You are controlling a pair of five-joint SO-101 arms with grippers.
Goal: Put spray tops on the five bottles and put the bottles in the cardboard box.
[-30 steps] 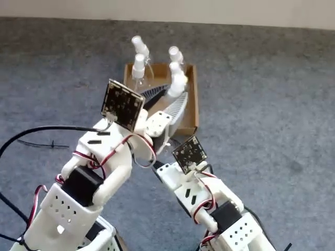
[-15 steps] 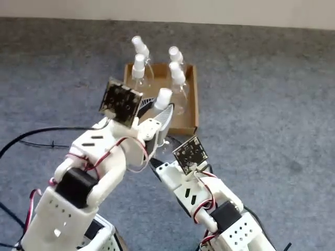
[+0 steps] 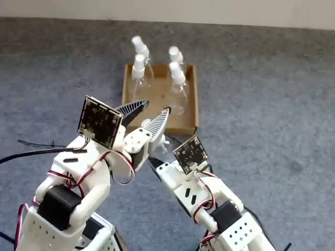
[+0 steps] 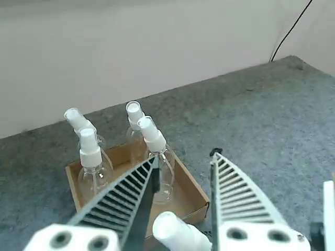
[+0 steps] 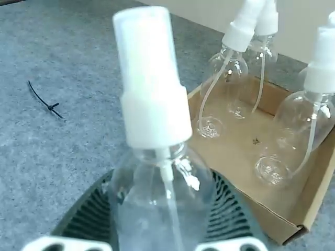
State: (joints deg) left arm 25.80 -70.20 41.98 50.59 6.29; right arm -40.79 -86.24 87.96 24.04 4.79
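Observation:
A clear bottle point(image 5: 157, 198) with a white spray top point(image 5: 149, 94) stands upright in my right gripper point(image 5: 159, 232), which is shut on its body. My left gripper point(image 3: 156, 107) hangs open above it, at the near edge of the cardboard box point(image 3: 182, 127). In the left wrist view the same spray top point(image 4: 175, 235) lies low between the spread fingers point(image 4: 235, 193). Several capped bottles point(image 3: 177, 78) stand in the box point(image 4: 196, 201).
Grey carpet surrounds the box. A black cable tie point(image 3: 42, 144) lies on the floor to the left, also seen as the cable tie point(image 5: 46, 102). A black cable point(image 3: 31, 154) trails from the left arm. A pale wall point(image 4: 157, 47) runs behind the box.
My left gripper has drawn back from over the box toward the near side and opened. The spray top seen between its fingers half a second ago is now under it. The right arm kept still.

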